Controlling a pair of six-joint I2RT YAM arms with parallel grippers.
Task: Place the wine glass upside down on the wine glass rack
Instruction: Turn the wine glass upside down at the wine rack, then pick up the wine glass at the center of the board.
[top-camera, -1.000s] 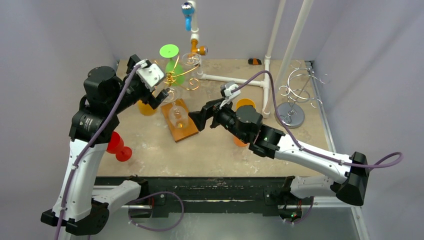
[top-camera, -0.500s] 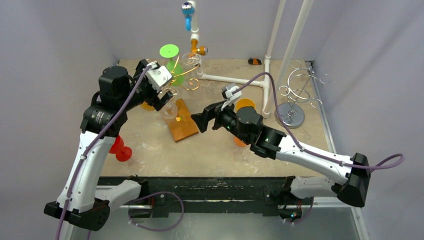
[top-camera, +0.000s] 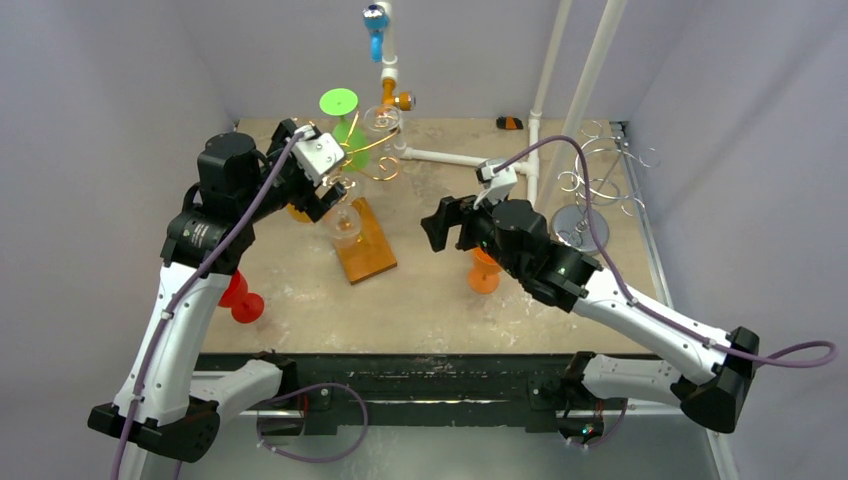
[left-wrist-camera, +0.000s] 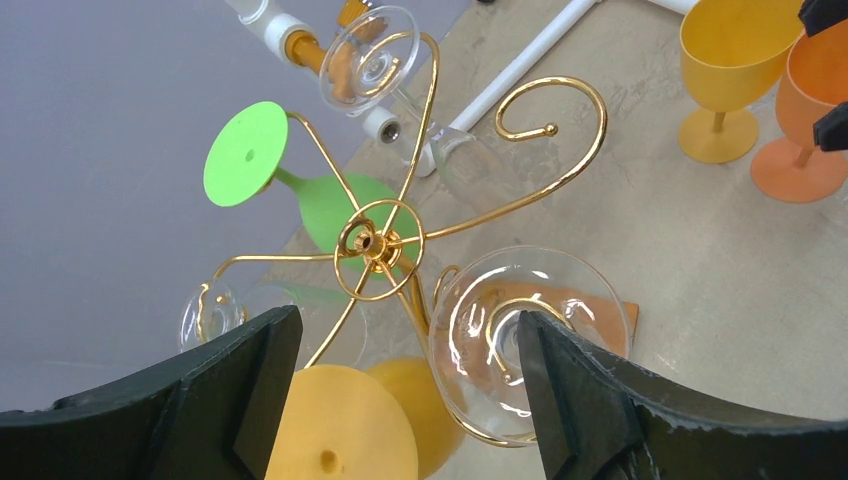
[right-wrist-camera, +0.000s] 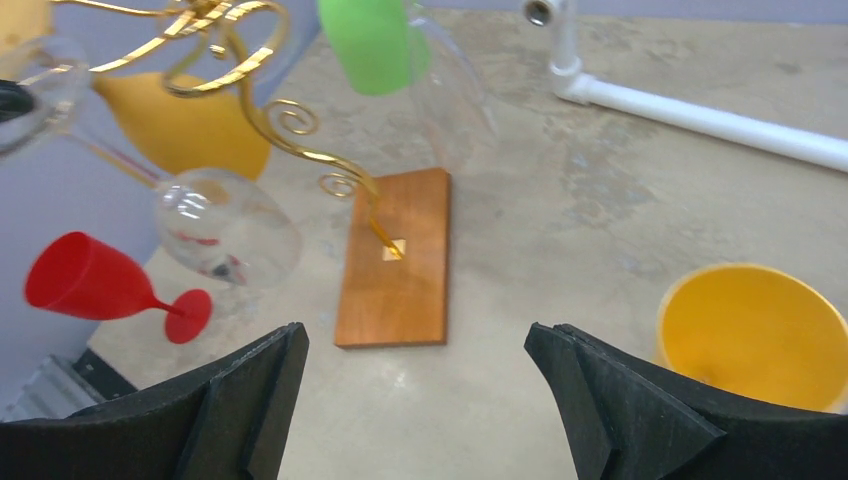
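The sandy table carries everything. From its near edge the left arm rises to the top of the golden wine glass rack, which stands on a wooden base at the left-centre of the table. The right arm stretches in from the right. Its right gripper faces the rack, well apart from it, with the jaws spread wide and nothing between them.

The left gripper looks down on the rack with the jaws also wide. The clear wine glass hangs upside down on a curled hook of the rack, with its foot on top and its bowl below, tilted. The foot lies between the fingers, close against one finger and apart from the other, so it is not clamped. I cannot tell if it touches.

A green glass also hangs on the rack. A yellow goblet and an orange goblet stand upright beside each other. A red goblet lies on its side.
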